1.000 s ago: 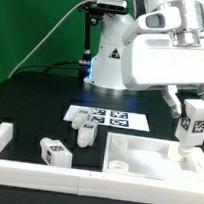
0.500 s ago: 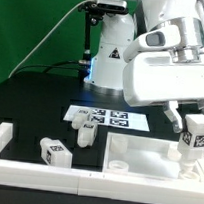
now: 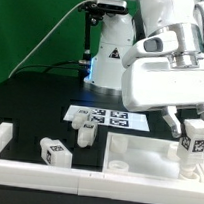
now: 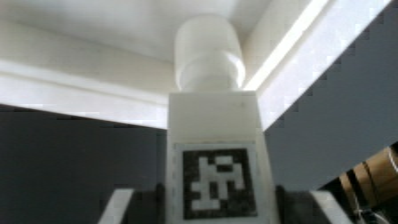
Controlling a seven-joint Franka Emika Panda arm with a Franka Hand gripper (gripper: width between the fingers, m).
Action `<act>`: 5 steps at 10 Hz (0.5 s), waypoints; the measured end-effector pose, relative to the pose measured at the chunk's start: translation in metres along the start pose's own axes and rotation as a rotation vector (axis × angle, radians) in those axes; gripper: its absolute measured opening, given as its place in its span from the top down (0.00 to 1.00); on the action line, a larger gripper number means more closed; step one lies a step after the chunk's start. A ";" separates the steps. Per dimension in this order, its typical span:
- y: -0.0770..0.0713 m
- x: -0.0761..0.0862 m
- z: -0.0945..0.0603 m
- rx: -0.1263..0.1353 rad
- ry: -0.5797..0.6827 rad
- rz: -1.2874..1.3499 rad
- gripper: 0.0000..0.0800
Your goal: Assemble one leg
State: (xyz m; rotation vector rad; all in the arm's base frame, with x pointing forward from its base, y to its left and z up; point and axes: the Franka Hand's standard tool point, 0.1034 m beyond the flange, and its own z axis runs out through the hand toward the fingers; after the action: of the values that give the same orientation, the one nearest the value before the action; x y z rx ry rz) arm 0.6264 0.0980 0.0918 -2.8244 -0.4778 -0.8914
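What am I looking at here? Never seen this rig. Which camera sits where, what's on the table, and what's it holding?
It is one white robot arm with a two-finger pincer at its end. The exterior view comes from a camera standing off the arm. The wrist view comes from a camera on the wrist, looking along the pincer.

The pincer is shut on a leg, a small white block with a black-and-white tag. The wrist view shows the same leg close up, its round end pointing at the white panel. The leg is held upright over the panel's corner on the exterior view's right; I cannot tell whether it is seated.

On the black table there are also a few loose legs, the flat marker board and white rails.
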 end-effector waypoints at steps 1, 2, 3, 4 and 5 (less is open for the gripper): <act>-0.001 0.000 0.001 0.000 0.005 0.000 0.64; -0.002 -0.002 0.005 0.002 0.005 0.004 0.64; -0.003 -0.005 0.009 0.006 0.001 0.008 0.64; -0.005 -0.007 0.010 0.008 -0.001 0.009 0.64; -0.008 -0.006 0.011 0.010 0.001 0.006 0.64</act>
State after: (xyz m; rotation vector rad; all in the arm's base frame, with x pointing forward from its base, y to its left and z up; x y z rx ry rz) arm 0.6243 0.1065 0.0796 -2.8149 -0.4719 -0.8871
